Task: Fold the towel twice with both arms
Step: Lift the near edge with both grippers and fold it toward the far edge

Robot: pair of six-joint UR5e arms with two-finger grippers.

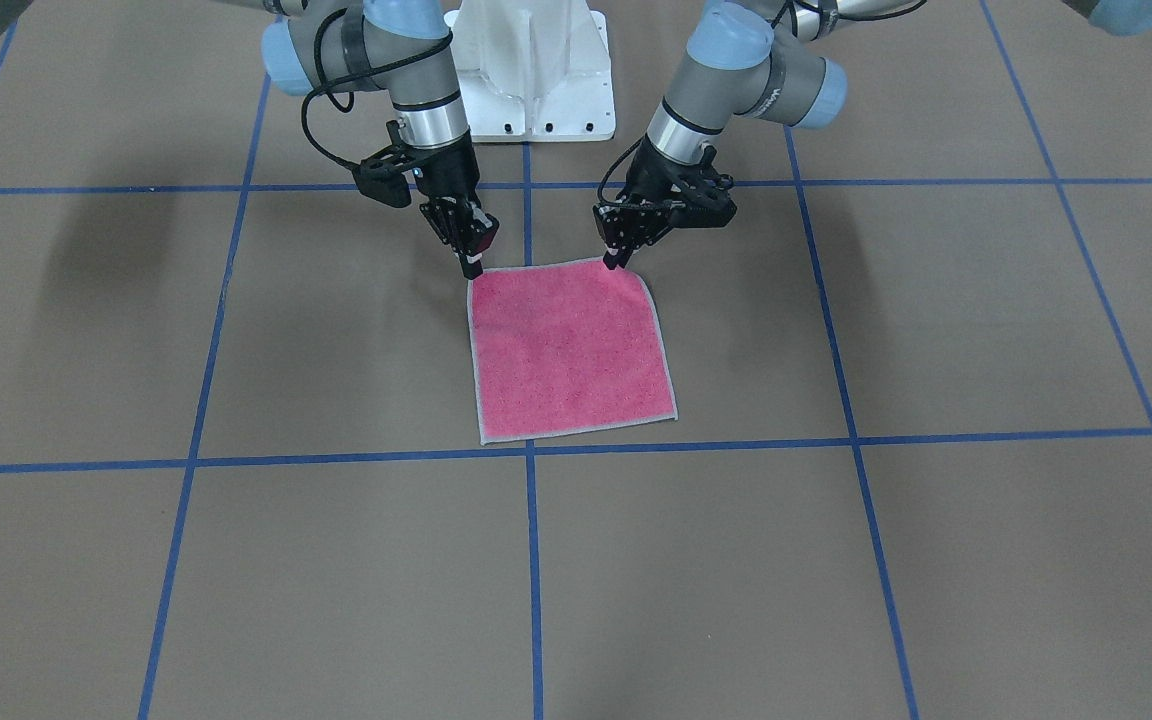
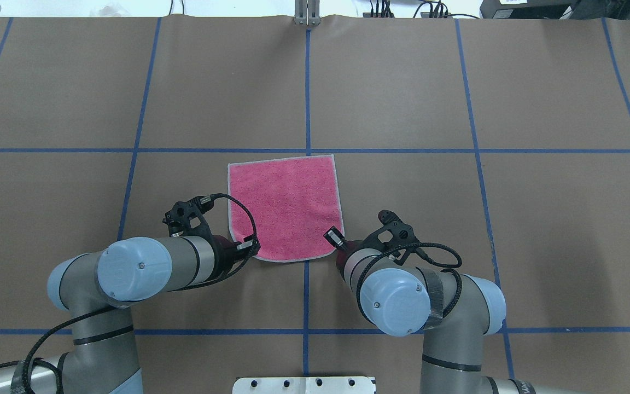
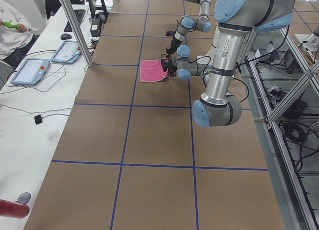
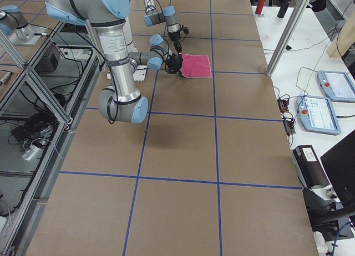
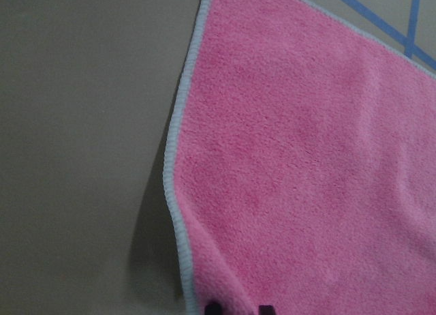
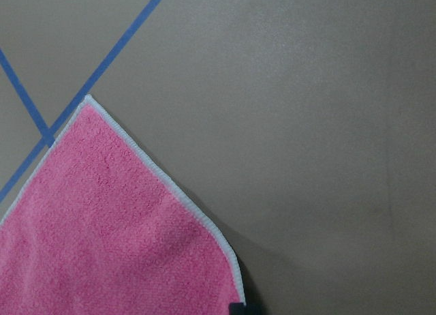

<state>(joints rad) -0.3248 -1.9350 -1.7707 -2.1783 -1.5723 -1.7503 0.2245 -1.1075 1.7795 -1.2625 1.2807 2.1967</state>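
Left gripper (image 1: 617, 262) and right gripper (image 1: 474, 268) seemingly pinch near corners of the towel (image 2: 285, 202) — near edge at 6 o'clock overhead.

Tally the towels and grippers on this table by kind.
towel: 1
grippers: 2 (left gripper, right gripper)
Total: 3
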